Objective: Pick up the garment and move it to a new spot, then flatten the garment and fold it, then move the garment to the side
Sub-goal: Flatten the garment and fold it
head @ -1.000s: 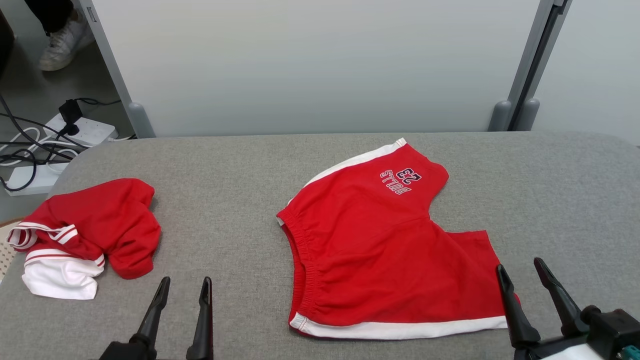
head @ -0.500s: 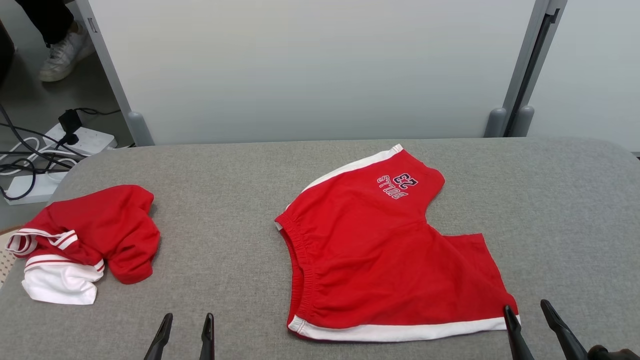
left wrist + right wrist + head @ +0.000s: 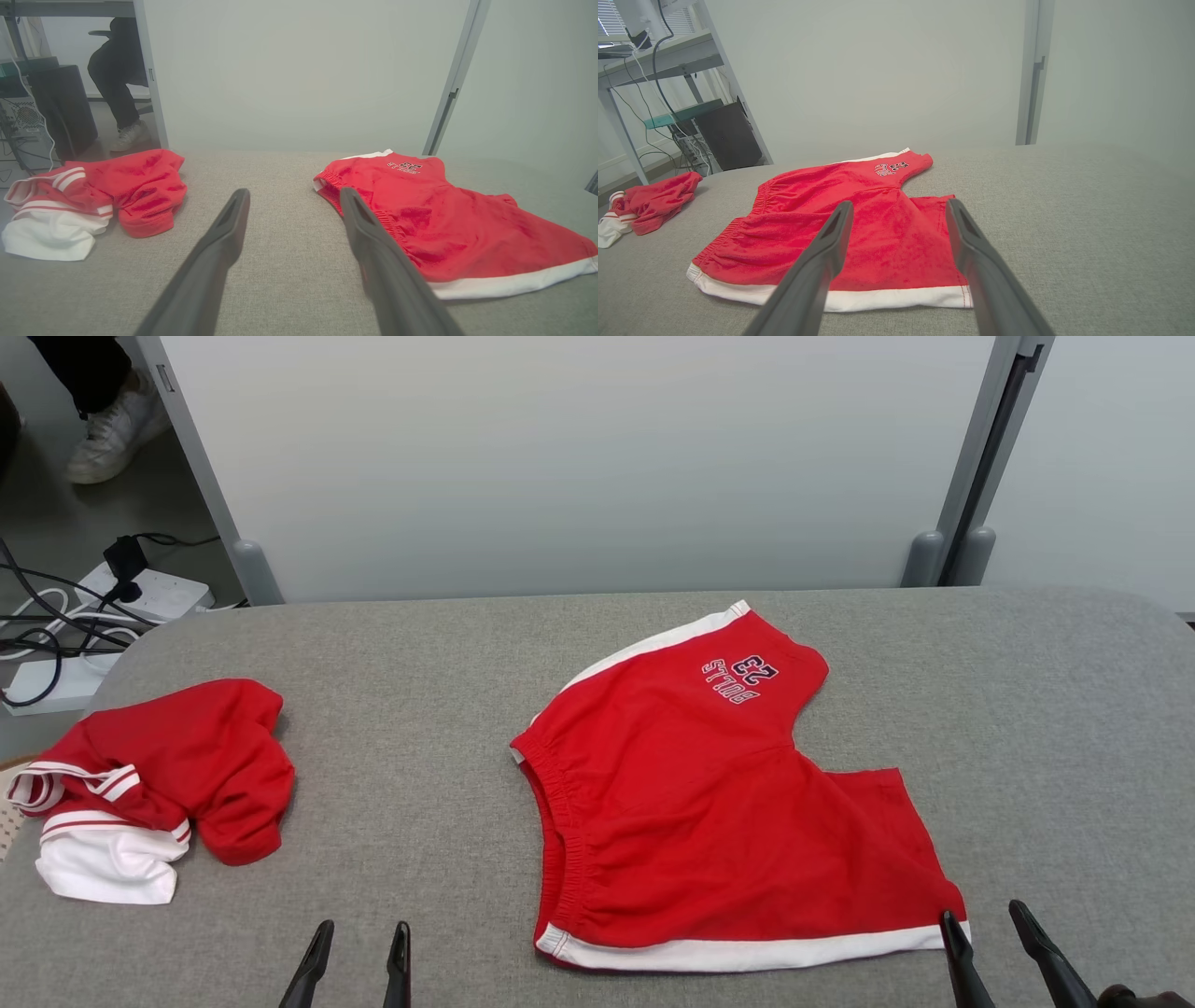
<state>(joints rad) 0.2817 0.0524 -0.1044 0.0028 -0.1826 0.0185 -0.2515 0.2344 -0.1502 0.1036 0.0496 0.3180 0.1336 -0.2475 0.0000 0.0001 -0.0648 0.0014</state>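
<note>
Left gripper (image 3: pixel 363 933): fingers spread, empty, near edge, left of the red shorts (image 3: pixel 709 803).
Right gripper (image 3: pixel 980 915): fingers spread, empty, just beside the red shorts' near right hem corner.
Red shorts: lying flat on grey table (image 3: pixel 420 663).
Crumpled red-and-white garment (image 3: pixel 159 775): well left of the red shorts.
White partition (image 3: pixel 579 457): beyond the red shorts.

— Which garment is it?
— A pair of red shorts (image 3: pixel 719 803), spread flat on the grey counter (image 3: pixel 420 709), around the middle and a little to the right in the head view.
— Which way do they lie?
— The gathered elastic waistband (image 3: pixel 560 821) faces left and both legs run to the right. The far leg angles away and carries a small dark-and-white print (image 3: pixel 739 677), which reads upside down from here.
— Any trim?
— A white stripe (image 3: pixel 747 952) runs along the near edge, and another runs along the far side. The cloth is mostly smooth, with soft wrinkles by the waistband and a crease where the legs meet.
</note>
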